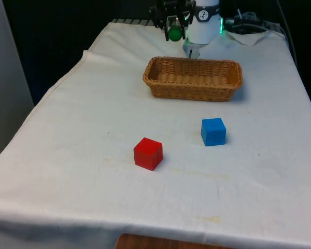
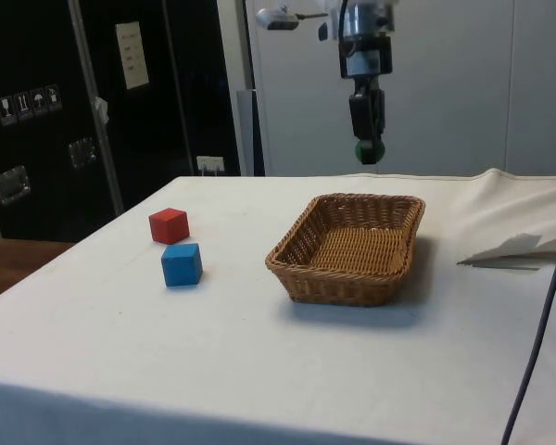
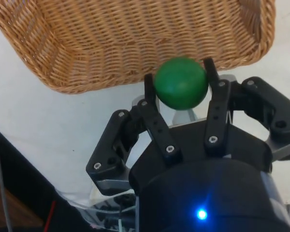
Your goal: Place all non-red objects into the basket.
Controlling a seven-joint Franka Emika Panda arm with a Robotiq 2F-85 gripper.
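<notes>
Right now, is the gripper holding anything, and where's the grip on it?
Yes: the gripper holds a green ball, its two fingers pinching opposite sides, above the basket.

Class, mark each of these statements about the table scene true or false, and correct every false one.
1. The gripper holds a green ball. True.
2. The basket already holds the blue cube. False: the blue cube lies on the cloth, outside the basket.
3. The red cube lies on the cloth near the blue cube. True.
4. The ball rests on the basket's floor. False: it is held in the air, above the table.
5. The basket is wicker. True.
</notes>
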